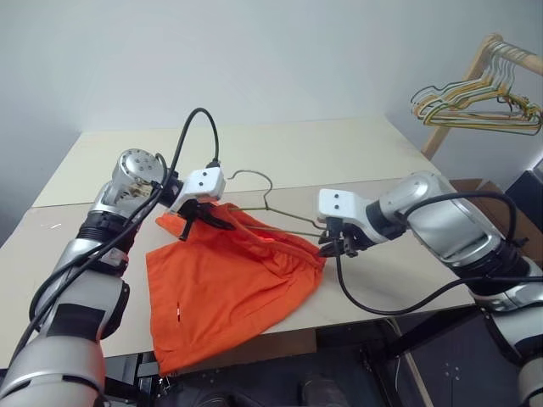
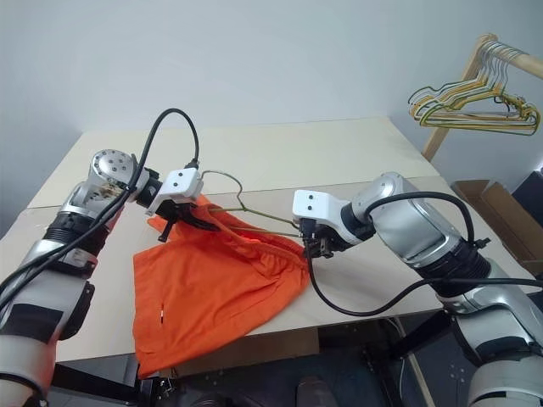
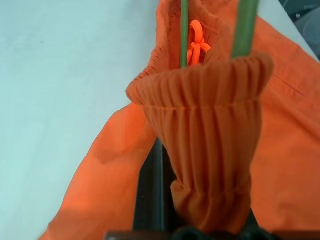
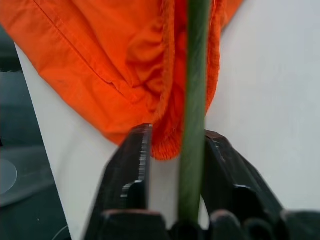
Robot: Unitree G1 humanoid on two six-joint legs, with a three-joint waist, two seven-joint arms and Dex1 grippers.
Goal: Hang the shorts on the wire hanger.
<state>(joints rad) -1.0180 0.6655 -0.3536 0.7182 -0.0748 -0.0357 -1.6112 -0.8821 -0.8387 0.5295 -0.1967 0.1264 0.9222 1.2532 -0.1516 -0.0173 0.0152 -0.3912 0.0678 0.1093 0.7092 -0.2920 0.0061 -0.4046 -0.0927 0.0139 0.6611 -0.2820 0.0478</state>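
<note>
Main risk, as I judge it: the right gripper (image 4: 172, 165) has its fingers spread, with the wire hanger's (image 1: 280, 222) rod running loose between them and the waistband hem just beside it. Nothing visibly clamps that end, so the hanger could tip or slide out of the waistband and the shorts (image 1: 225, 288) drop off that side. A second risk: the left gripper (image 1: 204, 217) is pressed together on a bunched fold of the gathered waistband; any pull from it could drag fabric along the wire or rock the hanger, since the grip is on cloth, not wire.

Shorts: bright orange, soft, lying partly on the pale table (image 1: 356, 153), one leg hanging over the near edge. Waistband is lifted between the two grippers, with the thin wire threaded through it. A small white mark shows on the lower leg. Drawstring knot is visible inside the waistband in the left wrist view.
</note>
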